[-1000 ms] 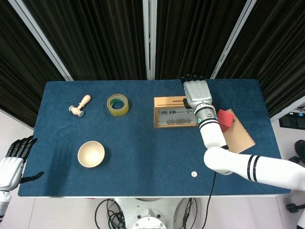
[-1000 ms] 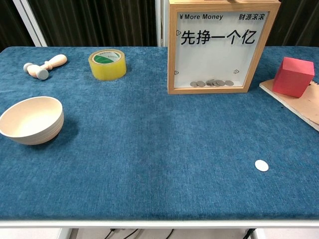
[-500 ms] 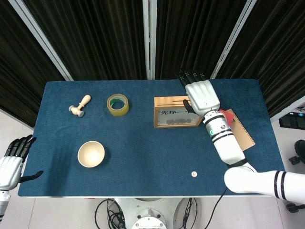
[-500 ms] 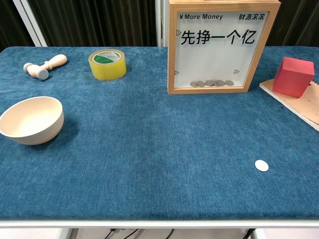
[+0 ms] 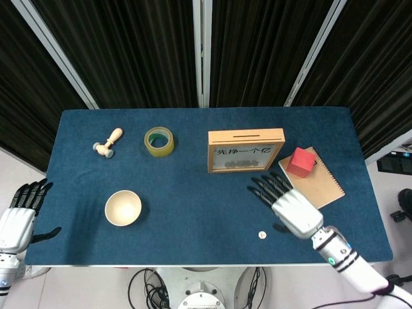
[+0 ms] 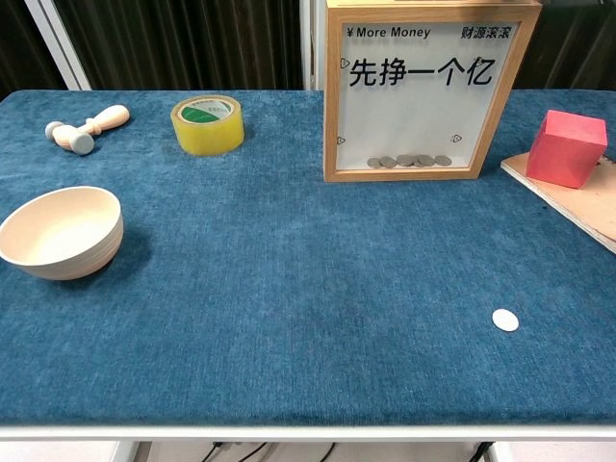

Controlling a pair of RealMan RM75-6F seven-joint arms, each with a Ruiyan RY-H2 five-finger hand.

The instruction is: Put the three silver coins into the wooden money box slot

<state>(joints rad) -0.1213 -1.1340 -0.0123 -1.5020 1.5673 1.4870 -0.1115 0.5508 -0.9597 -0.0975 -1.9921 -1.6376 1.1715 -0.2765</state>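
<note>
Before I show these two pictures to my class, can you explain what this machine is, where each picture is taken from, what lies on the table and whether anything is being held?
It is a robot with two arms, each ending in a hand with fingers. The head view looks down from above; the chest view looks across the blue table from lower down. The right hand hovers with fingers spread, holding nothing. The left hand waits off the table's left edge, also holding nothing. On the table stand a wooden money box with coins behind its window, a roll of yellow tape, a wooden bowl, a small wooden mallet and a red cube on a notebook. One silver coin lies loose near the front edge.
</note>
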